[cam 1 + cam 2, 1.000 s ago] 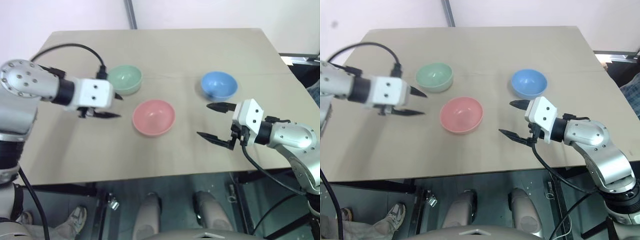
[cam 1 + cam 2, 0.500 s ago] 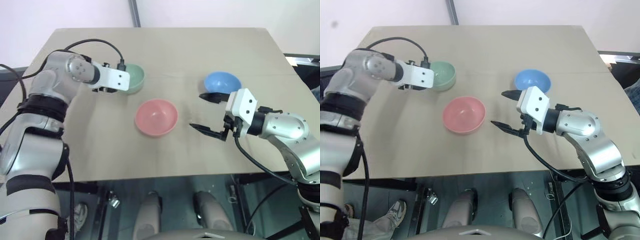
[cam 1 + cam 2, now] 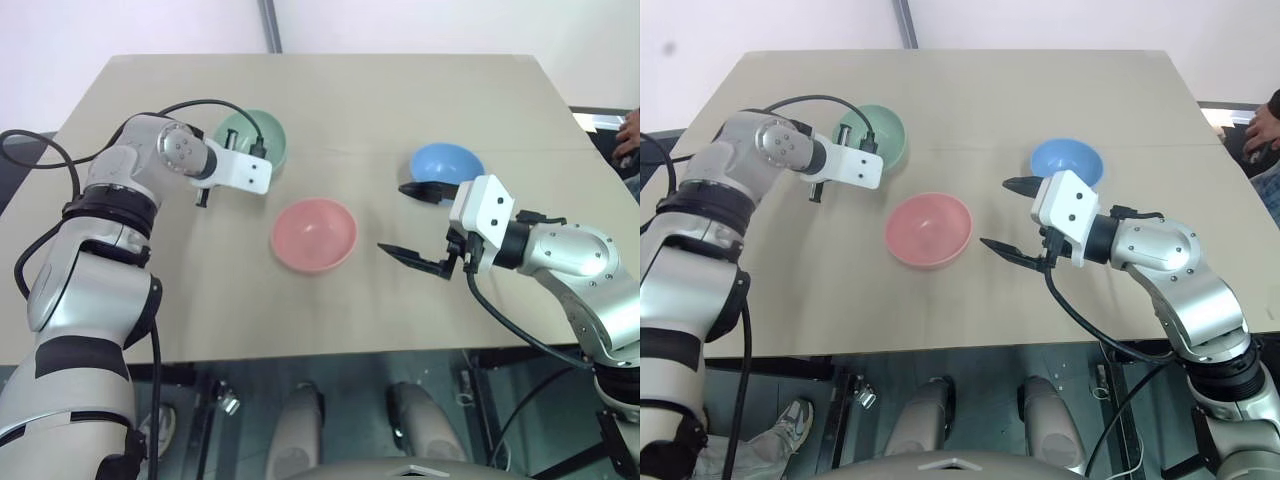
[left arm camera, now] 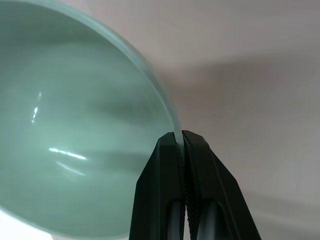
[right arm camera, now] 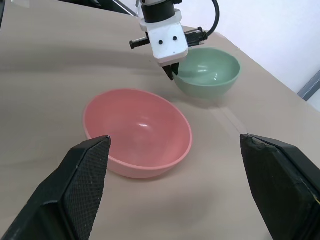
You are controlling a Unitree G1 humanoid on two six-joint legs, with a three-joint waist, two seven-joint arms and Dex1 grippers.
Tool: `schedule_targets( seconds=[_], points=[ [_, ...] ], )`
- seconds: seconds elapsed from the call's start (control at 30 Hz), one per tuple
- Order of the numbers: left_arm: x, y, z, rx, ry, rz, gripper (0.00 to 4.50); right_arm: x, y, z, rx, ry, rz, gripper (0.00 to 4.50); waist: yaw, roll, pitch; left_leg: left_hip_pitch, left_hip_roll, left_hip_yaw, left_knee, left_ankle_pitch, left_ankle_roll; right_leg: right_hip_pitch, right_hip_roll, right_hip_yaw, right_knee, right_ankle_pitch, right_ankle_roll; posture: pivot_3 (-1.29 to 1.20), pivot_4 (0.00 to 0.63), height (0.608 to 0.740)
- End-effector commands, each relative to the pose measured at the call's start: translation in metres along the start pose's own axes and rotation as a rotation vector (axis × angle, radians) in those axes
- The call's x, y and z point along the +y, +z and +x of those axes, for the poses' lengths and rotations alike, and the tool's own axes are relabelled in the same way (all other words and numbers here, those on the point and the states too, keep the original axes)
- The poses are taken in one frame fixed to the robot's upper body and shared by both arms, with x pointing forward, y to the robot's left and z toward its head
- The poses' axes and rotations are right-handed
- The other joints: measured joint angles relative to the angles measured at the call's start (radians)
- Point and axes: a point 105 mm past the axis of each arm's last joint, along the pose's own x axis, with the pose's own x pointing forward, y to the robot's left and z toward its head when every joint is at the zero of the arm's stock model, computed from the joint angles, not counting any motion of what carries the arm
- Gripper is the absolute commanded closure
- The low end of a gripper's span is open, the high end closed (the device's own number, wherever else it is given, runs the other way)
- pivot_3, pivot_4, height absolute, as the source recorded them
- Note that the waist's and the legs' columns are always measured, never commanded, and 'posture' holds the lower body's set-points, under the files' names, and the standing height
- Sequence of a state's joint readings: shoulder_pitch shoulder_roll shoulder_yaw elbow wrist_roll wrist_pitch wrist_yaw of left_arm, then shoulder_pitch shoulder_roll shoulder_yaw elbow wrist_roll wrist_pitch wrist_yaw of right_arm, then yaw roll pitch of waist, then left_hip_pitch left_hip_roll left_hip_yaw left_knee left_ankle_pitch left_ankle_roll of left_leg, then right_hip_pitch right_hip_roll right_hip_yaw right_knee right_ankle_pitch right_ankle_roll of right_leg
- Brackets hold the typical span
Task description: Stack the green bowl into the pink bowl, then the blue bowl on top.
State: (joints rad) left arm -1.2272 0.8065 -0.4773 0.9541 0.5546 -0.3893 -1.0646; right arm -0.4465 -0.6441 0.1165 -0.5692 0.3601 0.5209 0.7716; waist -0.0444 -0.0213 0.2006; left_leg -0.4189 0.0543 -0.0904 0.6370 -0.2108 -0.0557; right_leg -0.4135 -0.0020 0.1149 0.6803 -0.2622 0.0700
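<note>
The green bowl [image 3: 250, 134] stands at the back left of the table. My left gripper [image 4: 181, 139] is shut on its near rim, one finger inside the bowl and one outside. The pink bowl [image 3: 314, 233] sits empty in the middle of the table, a short way in front of the green one. At the back right is the blue bowl [image 3: 446, 164], also empty. My right gripper [image 3: 391, 218] hovers wide open between the pink and blue bowls, with nothing between its fingers, pointing toward the pink bowl [image 5: 137, 131] and the green bowl [image 5: 212, 70].
The tan table [image 3: 400, 100] has open surface along its front and far back. A black cable [image 3: 190, 104] loops over my left arm beside the green bowl. A person's hand [image 3: 630, 135] shows past the table's right edge.
My left arm reached forward from the table's left side to the green bowl, and its gripper closed on the rim. The right gripper has stayed open and nearly still.
</note>
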Motion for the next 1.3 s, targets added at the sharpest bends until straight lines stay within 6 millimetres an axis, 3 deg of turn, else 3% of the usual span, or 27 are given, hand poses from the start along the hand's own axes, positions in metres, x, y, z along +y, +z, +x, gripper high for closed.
schedule_targets(
  seconds=[0.03, 0.1, 0.17, 0.33, 0.47, 0.5, 0.53, 0.57, 0.7, 0.8, 0.87, 0.9, 0.97, 1.03, 1.13, 1.2, 1.27, 1.3],
  points=[
    [0.012, 0.031, -0.037, -0.234, 0.046, 0.04, 4.42, -0.004, 0.008, -0.007, -0.018, -0.034, -0.037, 0.0, 0.0, 0.0, 0.0, 0.0, 0.0, 0.0, 0.0, 0.0, 0.0, 0.0, 0.0, 0.0, 0.0, 0.0, 0.0, 0.0, 0.15, 0.727],
    [-0.001, 0.058, -0.064, -0.428, -0.004, 0.089, 4.42, -0.006, 0.006, -0.009, -0.009, -0.042, -0.031, 0.0, -0.007, 0.0, 0.0, 0.0, 0.0, 0.0, 0.0, 0.0, 0.0, 0.0, 0.0, 0.0, 0.0, 0.0, 0.0, 0.0, 0.15, 0.727],
    [-0.017, 0.068, -0.083, -0.491, -0.067, 0.123, 4.42, -0.006, 0.003, -0.011, -0.001, -0.048, -0.027, 0.0, -0.012, 0.0, 0.0, 0.0, 0.001, 0.001, -0.002, 0.0, 0.0, 0.0, -0.001, 0.0, 0.0, 0.0, 0.0, 0.0, 0.15, 0.727],
    [-0.038, 0.093, -0.097, -0.588, -0.146, 0.182, 4.42, -0.008, -0.003, -0.013, 0.011, -0.059, -0.014, 0.0, -0.013, 0.0, 0.0, 0.003, 0.001, 0.0, 0.001, 0.0, 0.0, 0.002, -0.001, -0.001, 0.003, 0.0, 0.0, 0.0, 0.15, 0.727],
    [-0.048, 0.101, -0.09, -0.598, -0.194, 0.211, 3.24, -0.009, -0.005, -0.012, 0.015, -0.062, -0.012, 0.0, -0.014, 0.0, 0.0, 0.003, 0.001, 0.0, 0.004, 0.0, 0.0, 0.003, 0.0, -0.001, 0.004, -0.002, 0.003, 0.0, 0.15, 0.727],
    [-0.048, 0.103, -0.089, -0.603, -0.193, 0.211, 2.57, -0.009, -0.006, -0.012, 0.016, -0.063, -0.012, 0.0, -0.014, 0.0, 0.0, 0.003, 0.001, 0.0, 0.006, 0.0, 0.0, 0.003, 0.0, 0.0, 0.005, -0.002, 0.003, 0.0, 0.15, 0.727],
    [-0.045, 0.106, -0.09, -0.614, -0.176, 0.205, 2.27, -0.01, -0.008, -0.013, 0.022, -0.067, -0.011, 0.0, -0.014, 0.0, 0.0, 0.003, 0.0, 0.0, 0.006, 0.0, 0.0, 0.003, 0.0, 0.0, 0.006, -0.002, 0.003, 0.0, 0.15, 0.727],
    [-0.044, 0.107, -0.091, -0.616, -0.175, 0.194, 1.96, -0.011, -0.009, -0.014, 0.027, -0.07, -0.011, 0.0, -0.014, 0.0, 0.0, 0.003, 0.001, 0.0, 0.007, 0.0, 0.0, 0.003, 0.0, 0.0, 0.006, -0.002, 0.003, 0.0, 0.15, 0.727],
    [-0.041, 0.101, -0.107, -0.643, -0.215, 0.004, 1.96, -0.02, -0.021, -0.015, 0.069, -0.111, -0.023, 0.0, -0.022, 0.0, 0.0, 0.003, 0.001, 0.0, 0.007, 0.0, 0.0, 0.003, 0.001, 0.0, 0.007, -0.002, 0.003, 0.0, 0.15, 0.727],
    [-0.02, 0.1, -0.12, -0.748, -0.058, -0.18, 1.96, -0.039, -0.04, -0.014, 0.143, -0.178, -0.054, 0.0, -0.024, 0.0, 0.0, 0.003, 0.001, 0.0, 0.007, 0.0, 0.0, 0.002, 0.001, 0.0, 0.008, -0.002, 0.003, 0.0, 0.15, 0.727],
    [-0.013, 0.092, -0.131, -0.906, 0.01, -0.409, 1.96, -0.052, -0.052, -0.012, 0.184, -0.201, -0.076, 0.0, -0.028, 0.001, 0.0, 0.003, 0.001, 0.0, 0.007, 0.0, 0.0, 0.002, 0.001, 0.0, 0.008, -0.002, 0.004, 0.0, 0.15, 0.727],
    [-0.009, 0.084, -0.135, -0.965, 0.153, -0.431, 1.96, -0.061, -0.057, -0.009, 0.199, -0.215, -0.086, 0.0, -0.032, 0.001, 0.0, 0.004, 0.001, 0.001, 0.007, 0.0, 0.0, 0.002, 0.001, 0.001, 0.009, -0.002, 0.004, 0.0, 0.15, 0.727],
    [-0.017, 0.062, -0.129, -0.885, 0.312, -0.474, 1.96, -0.075, -0.066, -0.003, 0.221, -0.225, -0.11, 0.0, -0.036, 0.001, 0.0, 0.005, 0.001, 0.002, 0.008, 0.0, 0.0, 0.002, 0.001, 0.002, 0.011, -0.002, 0.003, 0.0, 0.15, 0.727],
    [-0.03, 0.053, -0.124, -0.877, 0.285, -0.593, 1.96, -0.086, -0.074, 0.004, 0.242, -0.222, -0.127, 0.0, -0.043, 0.001, 0.0, 0.005, 0.001, 0.002, 0.008, 0.0, 0.0, 0.001, 0.001, 0.002, 0.012, 0.0, 0.0, 0.0, 0.15, 0.727],
    [-0.055, 0.053, -0.127, -0.983, 0.155, -0.739, 0.7, -0.097, -0.088, 0.014, 0.285, -0.204, -0.143, 0.0, -0.046, 0.0, 0.001, 0.004, 0.001, 0.001, 0.008, 0.0, 0.0, 0.0, 0.001, 0.002, 0.013, 0.0, 0.0, 0.0, 0.15, 0.727],
    [-0.064, 0.051, -0.126, -0.984, 0.187, -0.775, 0.05, -0.1, -0.097, 0.019, 0.318, -0.176, -0.14, 0.0, -0.048, 0.0, 0.001, 0.004, 0.0, 0.002, 0.008, 0.0, 0.0, 0.0, 0.0, 0.002, 0.012, 0.0, 0.0, 0.0, 0.15, 0.727],
    [-0.074, 0.055, -0.13, -1.02, 0.165, -0.813, 0.05, -0.101, -0.107, 0.023, 0.35, -0.14, -0.126, 0.0, -0.043, 0.0, 0.001, 0.003, 0.0, 0.002, 0.007, 0.0, 0.0, 0.0, 0.0, 0.002, 0.012, 0.0, 0.0, 0.0, 0.15, 0.727],
    [-0.079, 0.055, -0.13, -1.023, 0.163, -0.819, 0.01, -0.102, -0.113, 0.025, 0.374, -0.12, -0.109, 0.26, -0.044, 0.0, 0.001, 0.003, 0.0, 0.002, 0.007, 0.0, 0.0, 0.0, 0.0, 0.002, 0.012, 0.0, 0.0, 0.0, 0.15, 0.727]
  ],
)
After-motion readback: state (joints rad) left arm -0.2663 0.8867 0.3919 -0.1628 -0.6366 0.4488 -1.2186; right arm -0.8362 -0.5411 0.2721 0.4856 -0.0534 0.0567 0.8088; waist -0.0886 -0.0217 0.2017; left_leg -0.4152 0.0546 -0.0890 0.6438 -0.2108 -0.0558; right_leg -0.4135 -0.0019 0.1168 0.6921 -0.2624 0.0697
